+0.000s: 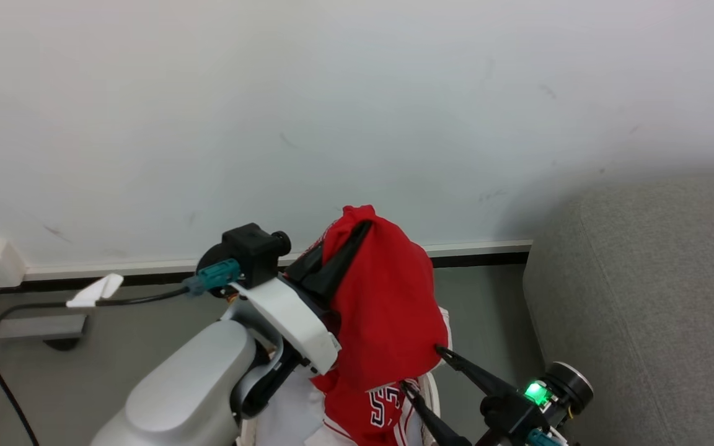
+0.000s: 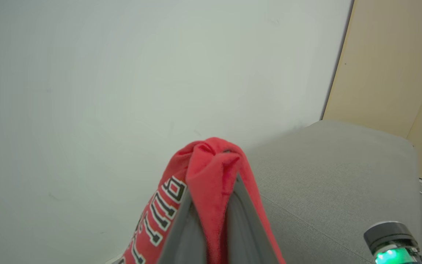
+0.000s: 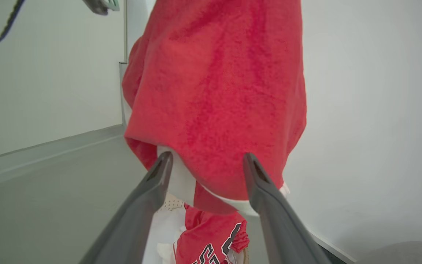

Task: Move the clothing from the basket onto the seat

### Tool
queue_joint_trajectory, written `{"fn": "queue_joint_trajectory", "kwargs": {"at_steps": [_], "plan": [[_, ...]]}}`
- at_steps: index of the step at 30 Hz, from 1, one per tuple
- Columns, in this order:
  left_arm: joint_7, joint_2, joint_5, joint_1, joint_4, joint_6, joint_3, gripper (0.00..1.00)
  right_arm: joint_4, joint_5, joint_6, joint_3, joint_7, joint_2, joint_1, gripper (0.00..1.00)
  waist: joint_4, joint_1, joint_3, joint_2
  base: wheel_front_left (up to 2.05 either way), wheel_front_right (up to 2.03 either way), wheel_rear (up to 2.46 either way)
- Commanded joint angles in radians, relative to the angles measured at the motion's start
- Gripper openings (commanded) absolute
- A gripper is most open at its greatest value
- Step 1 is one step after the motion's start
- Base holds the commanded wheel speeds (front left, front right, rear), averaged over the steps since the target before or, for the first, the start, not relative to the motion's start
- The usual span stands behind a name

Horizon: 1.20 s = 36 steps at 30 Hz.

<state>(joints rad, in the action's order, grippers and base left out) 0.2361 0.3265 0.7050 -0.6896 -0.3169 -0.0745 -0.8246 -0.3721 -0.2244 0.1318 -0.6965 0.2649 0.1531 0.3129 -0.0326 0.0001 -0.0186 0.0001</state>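
One red jersey with white lettering (image 1: 388, 310) hangs clenched in my left claw (image 2: 214, 176); the grey woven sofa (image 1: 654, 297) lies to that claw's right, my right claw (image 1: 420, 367) spread empty beneath.

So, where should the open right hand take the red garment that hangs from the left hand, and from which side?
Probably the lower hem, from the right. The garment hangs bunched from the shut left hand, so its bottom edge is free, and the right hand points about level at it with fingers apart.
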Motion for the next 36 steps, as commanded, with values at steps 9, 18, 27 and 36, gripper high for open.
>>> {"fn": "queue_joint_trajectory", "kwargs": {"at_steps": [9, 18, 27, 36], "plan": [[-0.039, -0.061, 0.004, -0.015, 0.008, -0.013, -0.054, 0.00, -0.120, 0.116, -0.002, 0.003, -0.001, -0.053, 0.090, 1.00, 0.060, -0.0001, -0.009, -0.0001, 0.00, 0.00, 0.00], [-0.048, -0.072, 0.011, -0.001, -0.001, -0.018, -0.080, 0.00, -0.090, 0.126, -0.002, 0.105, -0.001, -0.092, 0.063, 0.12, 0.090, -0.0001, -0.007, -0.0001, 0.00, 0.00, 0.00], [-0.036, -0.055, 0.020, 0.011, -0.026, -0.013, -0.076, 0.00, -0.054, 0.002, -0.002, 0.130, -0.001, -0.101, 0.041, 0.00, 0.085, -0.0001, -0.003, -0.0001, 0.00, 0.00, 0.00], [-0.022, -0.042, 0.033, 0.041, -0.044, -0.019, -0.084, 1.00, 0.061, -0.219, -0.002, 0.238, -0.001, -0.102, -0.006, 0.00, 0.044, -0.0001, 0.002, -0.0001, 0.00, 0.00, 0.00]]}}
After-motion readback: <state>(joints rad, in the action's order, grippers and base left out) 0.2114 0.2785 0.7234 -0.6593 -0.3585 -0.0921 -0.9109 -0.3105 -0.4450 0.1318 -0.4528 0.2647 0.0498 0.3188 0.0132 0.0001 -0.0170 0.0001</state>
